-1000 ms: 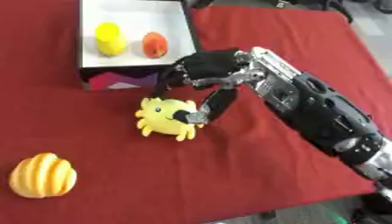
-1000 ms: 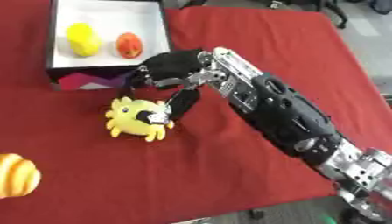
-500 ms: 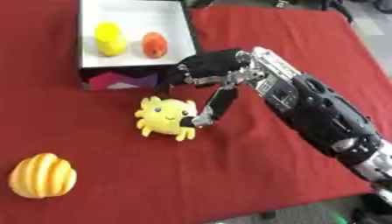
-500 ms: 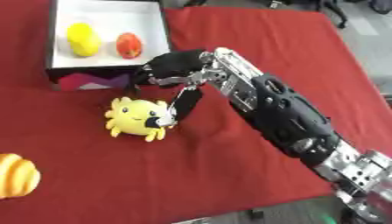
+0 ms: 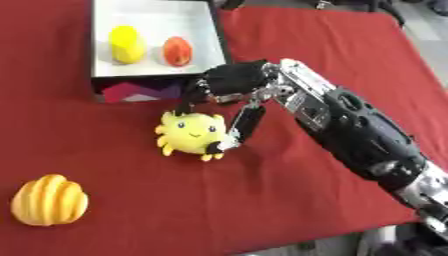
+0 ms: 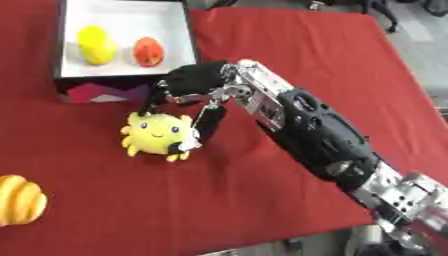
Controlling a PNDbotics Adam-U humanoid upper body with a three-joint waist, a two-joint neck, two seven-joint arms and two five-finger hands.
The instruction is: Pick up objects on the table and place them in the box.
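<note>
Our right hand (image 5: 232, 85) is open around the yellow toy (image 5: 191, 132), which lies on the cloth just in front of the box (image 5: 219, 40), so we should close around its body before we lift it over the wall.

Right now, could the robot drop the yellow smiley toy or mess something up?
Maybe. The right hand's open fingers are only at the yellow plush toy's edges, so it might slip when lifted. The toy sits close to the box wall and could bump it. The orange ribbed object lies far off near the table's edge, a long reach later.
</note>
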